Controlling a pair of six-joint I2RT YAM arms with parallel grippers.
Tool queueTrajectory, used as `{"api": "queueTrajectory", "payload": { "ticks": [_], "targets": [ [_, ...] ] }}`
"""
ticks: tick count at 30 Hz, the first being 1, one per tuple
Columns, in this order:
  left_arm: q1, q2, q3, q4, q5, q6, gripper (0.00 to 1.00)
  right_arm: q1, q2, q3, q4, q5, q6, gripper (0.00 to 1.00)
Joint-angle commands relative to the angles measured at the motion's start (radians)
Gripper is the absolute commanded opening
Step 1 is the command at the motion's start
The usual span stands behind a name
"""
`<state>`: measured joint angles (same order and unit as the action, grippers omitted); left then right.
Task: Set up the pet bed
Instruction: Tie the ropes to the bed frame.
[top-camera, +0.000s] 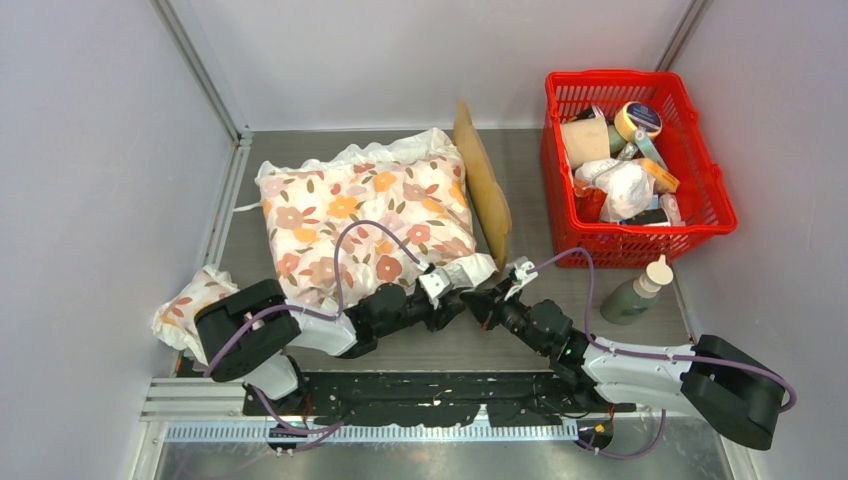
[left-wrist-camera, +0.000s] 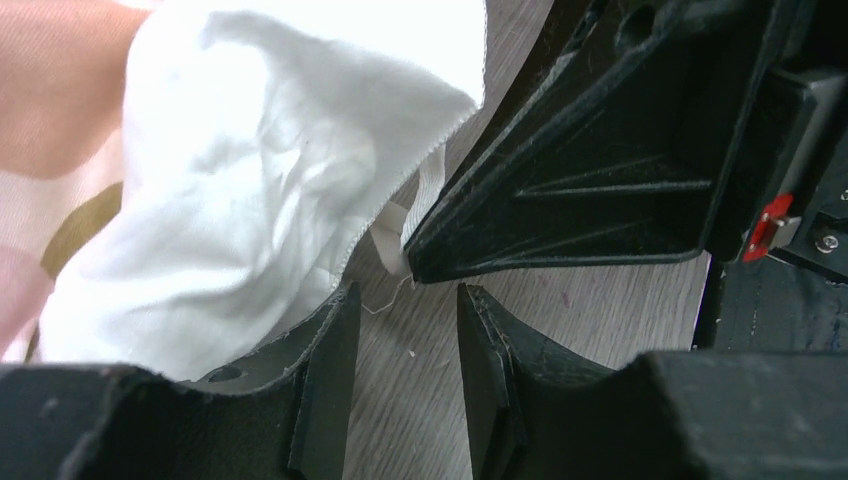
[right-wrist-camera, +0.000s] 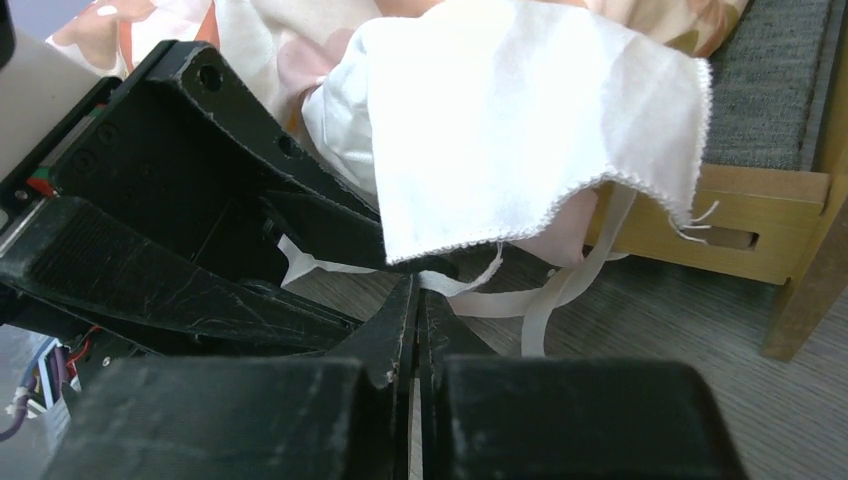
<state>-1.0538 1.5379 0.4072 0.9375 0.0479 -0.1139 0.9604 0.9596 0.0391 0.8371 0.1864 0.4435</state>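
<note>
The light-wood, grey-topped pet bed (top-camera: 486, 190) lay near the left edge of the worktop (top-camera: 545, 335), under a white floral-print cushion (top-camera: 365, 215). The right claw (right-wrist-camera: 418, 295) pinched the cushion's thin white ribbon (right-wrist-camera: 560, 290), probably for tying. The left claw (left-wrist-camera: 408, 310) stood spread and empty beside it.

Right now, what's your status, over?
Left gripper open, empty. Right gripper shut on white tie. Floral cushion covers pet bed. Red basket stands apart.

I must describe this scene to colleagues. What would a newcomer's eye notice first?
A floral cushion fills the table's left half, lying on the pet bed. A red basket crammed with items stands at the far right. The left gripper and right gripper meet at the cushion's near right corner, left jaws open, right jaws shut on a white tie.
</note>
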Motion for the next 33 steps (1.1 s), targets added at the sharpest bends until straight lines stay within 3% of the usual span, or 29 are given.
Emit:
{"api": "queueTrajectory", "payload": {
  "ticks": [1,20,24,28,32,33],
  "targets": [
    [-0.004,0.028,-0.043,0.246,-0.022,0.045,0.44,0.005,-0.017,0.029,0.014,0.014,0.071,0.05],
    [-0.018,0.130,0.007,0.345,-0.085,0.084,0.43,0.002,-0.028,0.038,-0.012,0.036,0.128,0.05],
    [-0.017,0.148,0.019,0.365,-0.064,0.083,0.31,-0.004,-0.031,0.031,-0.007,0.038,0.143,0.05],
    [-0.017,0.144,0.014,0.368,-0.059,0.084,0.00,-0.010,-0.049,0.028,-0.014,0.045,0.155,0.05],
    [-0.017,0.136,0.008,0.362,-0.085,0.069,0.00,-0.015,-0.091,0.028,-0.056,0.071,0.166,0.08],
    [-0.017,0.132,0.011,0.343,-0.100,0.059,0.00,-0.017,-0.100,0.029,-0.082,0.084,0.166,0.14]
  ]
}}
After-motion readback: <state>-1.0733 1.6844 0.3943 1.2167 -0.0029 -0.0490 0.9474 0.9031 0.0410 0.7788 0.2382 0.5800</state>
